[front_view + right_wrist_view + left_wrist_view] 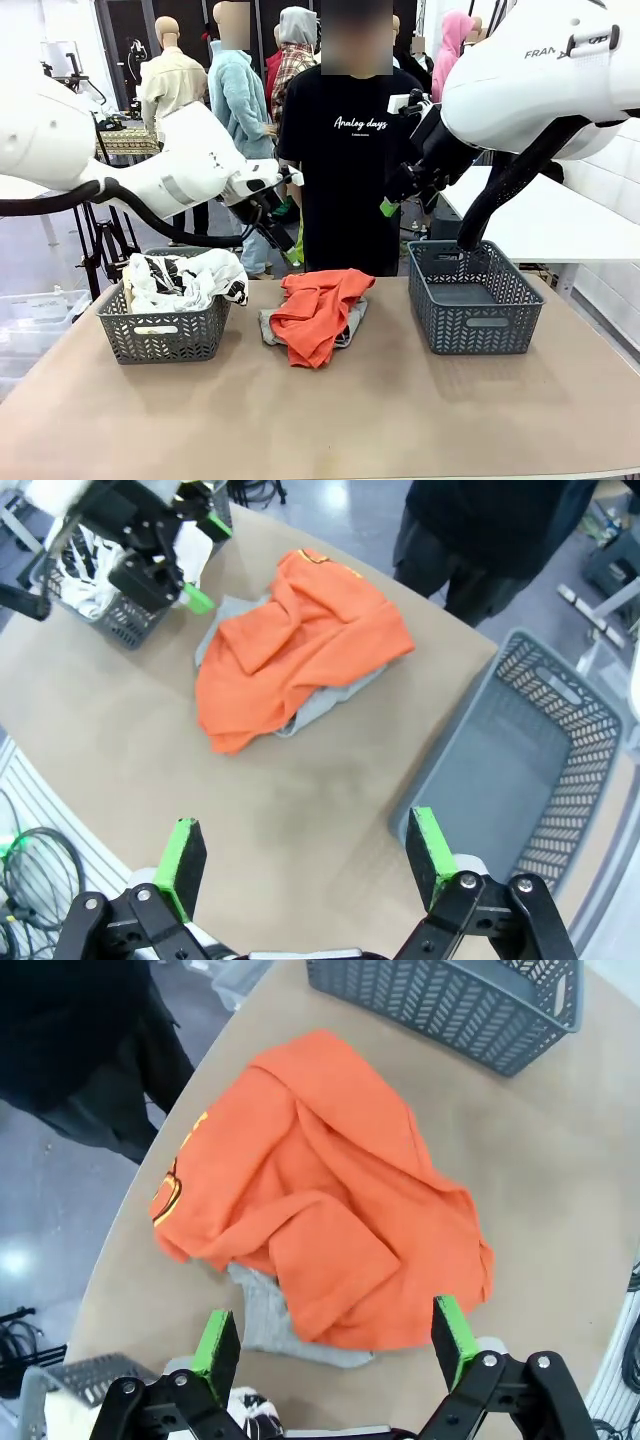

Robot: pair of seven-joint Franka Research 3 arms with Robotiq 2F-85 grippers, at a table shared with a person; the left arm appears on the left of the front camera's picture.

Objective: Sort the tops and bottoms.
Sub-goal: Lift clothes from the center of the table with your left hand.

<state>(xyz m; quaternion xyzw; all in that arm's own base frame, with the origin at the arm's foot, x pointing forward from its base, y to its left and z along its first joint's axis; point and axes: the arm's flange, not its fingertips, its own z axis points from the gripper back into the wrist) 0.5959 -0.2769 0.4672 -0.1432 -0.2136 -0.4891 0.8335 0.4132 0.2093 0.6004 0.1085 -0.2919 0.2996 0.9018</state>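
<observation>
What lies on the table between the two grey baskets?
In the front view, an orange-red garment lies crumpled on a light grey garment, between the left basket and the right basket.

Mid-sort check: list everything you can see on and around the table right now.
orange-red garment: one, orange-red, crumpled mid-table between the baskets.
light grey garment: one, light grey, under the orange-red one, edges showing.
cloth pile: white with dark print, heaped in the left basket; number of pieces unclear.
left basket: one, dark grey lattice, table's left.
right basket: one, dark grey lattice, table's right.
table: one, tan.
person: one, black T-shirt, at the far side.
left gripper: black, green pads, open, above the orange-red garment.
right gripper: black, green pads, open, above the table beside the right basket.
</observation>
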